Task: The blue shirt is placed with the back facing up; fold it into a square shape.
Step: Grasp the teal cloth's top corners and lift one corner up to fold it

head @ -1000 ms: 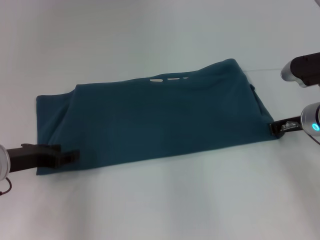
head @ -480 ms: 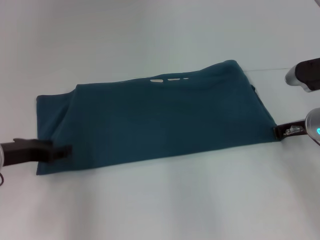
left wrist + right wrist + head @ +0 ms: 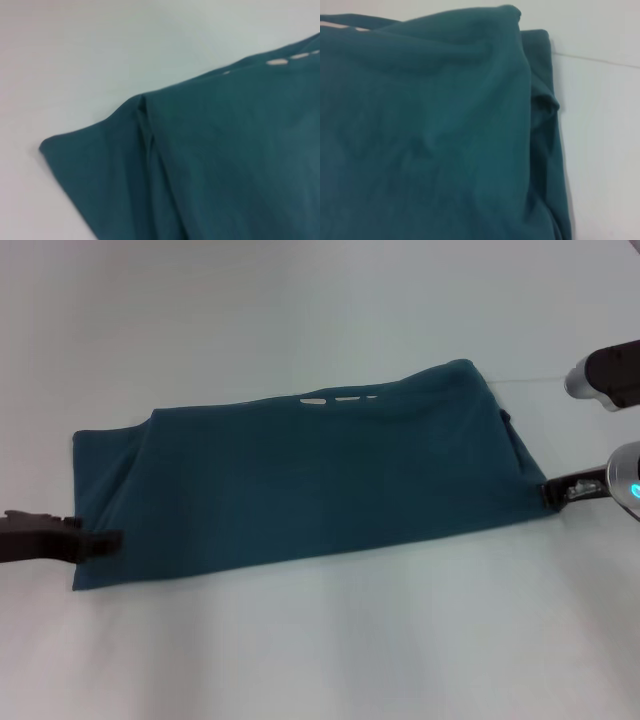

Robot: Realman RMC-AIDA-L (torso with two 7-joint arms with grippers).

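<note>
Blue shirt folded long across mid-frame on white worktop. Left gripper touching lower-left hem, right gripper at right corner; left fingers part open, finger opening unclear on right.

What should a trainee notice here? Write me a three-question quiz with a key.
1. True or false: the blue shirt lies on the table as a long band, not yet a square.
2. The left gripper is at the shirt's: A) far-right corner, B) near-left corner, C) middle.
3. Fill in: the right gripper is at the shirt's near-____ corner.
Key: 1 true; 2 B; 3 right.
</note>
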